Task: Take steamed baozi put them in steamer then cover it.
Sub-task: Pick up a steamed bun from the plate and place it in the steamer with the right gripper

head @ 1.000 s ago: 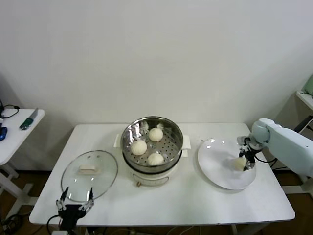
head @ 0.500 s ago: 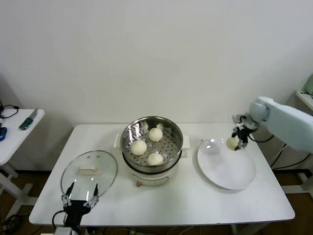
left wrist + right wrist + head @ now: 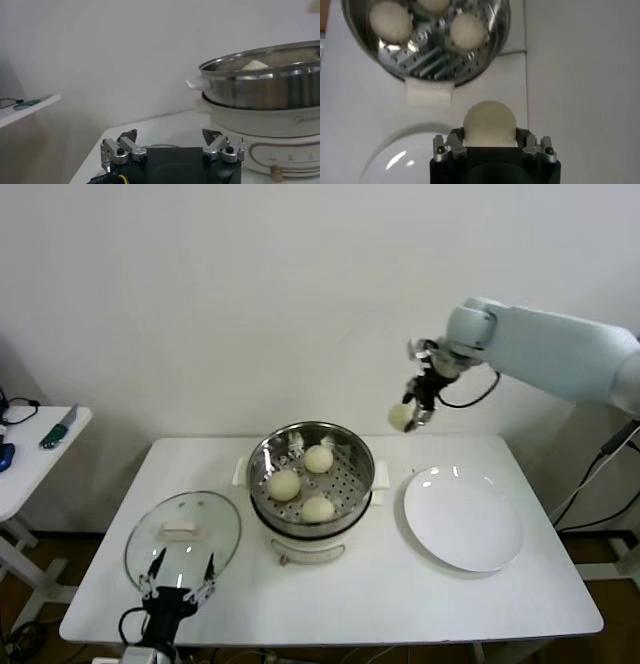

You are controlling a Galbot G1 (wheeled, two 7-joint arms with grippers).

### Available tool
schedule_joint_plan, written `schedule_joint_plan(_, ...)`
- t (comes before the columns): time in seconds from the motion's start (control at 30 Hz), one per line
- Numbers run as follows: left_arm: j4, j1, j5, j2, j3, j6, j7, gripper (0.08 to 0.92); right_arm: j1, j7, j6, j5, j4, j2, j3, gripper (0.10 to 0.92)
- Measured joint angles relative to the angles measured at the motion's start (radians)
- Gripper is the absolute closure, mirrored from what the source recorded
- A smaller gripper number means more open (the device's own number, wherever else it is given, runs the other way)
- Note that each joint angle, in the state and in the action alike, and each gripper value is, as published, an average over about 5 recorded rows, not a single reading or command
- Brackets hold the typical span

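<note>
faint grey lettering on the cooker base (image 3: pixel 280 131) — too small to read — nothing else written.

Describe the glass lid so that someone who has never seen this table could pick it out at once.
Start at the steel steamer in the middle of the white table and look to its left, toward the near edge. There the lid lies flat, just beyond the open left hand. Unlike the plain white plate on the steamer's other side, it is see-through with a white handle.

The right arm (image 3: pixel 545 349) has a smooth pale blue-white shell, a black cable, and silver screw-studded jaws on black mounts.
</note>
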Motion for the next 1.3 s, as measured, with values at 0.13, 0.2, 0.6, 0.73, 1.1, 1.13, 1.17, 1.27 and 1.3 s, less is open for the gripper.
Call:
schedule_joint_plan(0.13, 0.002, -0.002, -0.005, 0.01, 0.003, -0.006, 0.001, 0.177, 0.025, 0.029, -0.026, 0.087, 0.028, 0.068, -0.048, 0.355)
schedule_joint_plan(0.2, 0.003, -0.003, -0.009, 0.016, 0.004, -0.008, 0.001, 0.177, 0.029, 0.041, -0.035, 0.118, 0.036, 0.097, -0.068, 0.355)
schedule_joint_plan(0.6, 0.023, -0.016, -0.029, 0.043, 0.003, -0.013, 0.002, 0.177, -0.014, 0.095, -0.067, 0.184, 0.053, 0.215, -0.142, 0.355)
schedule_joint_plan(0.73, 0.032, -0.016, -0.033, 0.046, 0.004, -0.017, 0.002, 0.177, -0.043, 0.103, -0.07, 0.184, 0.045, 0.24, -0.152, 0.355)
schedule_joint_plan(1.1, 0.046, -0.025, -0.042, 0.061, -0.005, -0.018, 0.002, 0.177, -0.1, 0.116, -0.078, 0.17, 0.035, 0.264, -0.164, 0.303)
schedule_joint_plan(1.13, 0.047, -0.026, -0.043, 0.061, -0.004, -0.019, 0.002, 0.177, -0.101, 0.117, -0.079, 0.17, 0.033, 0.265, -0.163, 0.285)
schedule_joint_plan(1.17, 0.048, -0.026, -0.043, 0.061, -0.003, -0.019, 0.002, 0.177, -0.102, 0.118, -0.079, 0.169, 0.031, 0.266, -0.163, 0.264)
schedule_joint_plan(1.27, 0.049, -0.029, -0.043, 0.061, 0.0, -0.019, 0.002, 0.177, -0.102, 0.117, -0.08, 0.168, 0.028, 0.267, -0.159, 0.216)
schedule_joint_plan(1.3, 0.049, -0.029, -0.043, 0.061, 0.0, -0.019, 0.002, 0.177, -0.102, 0.115, -0.079, 0.168, 0.027, 0.266, -0.158, 0.208)
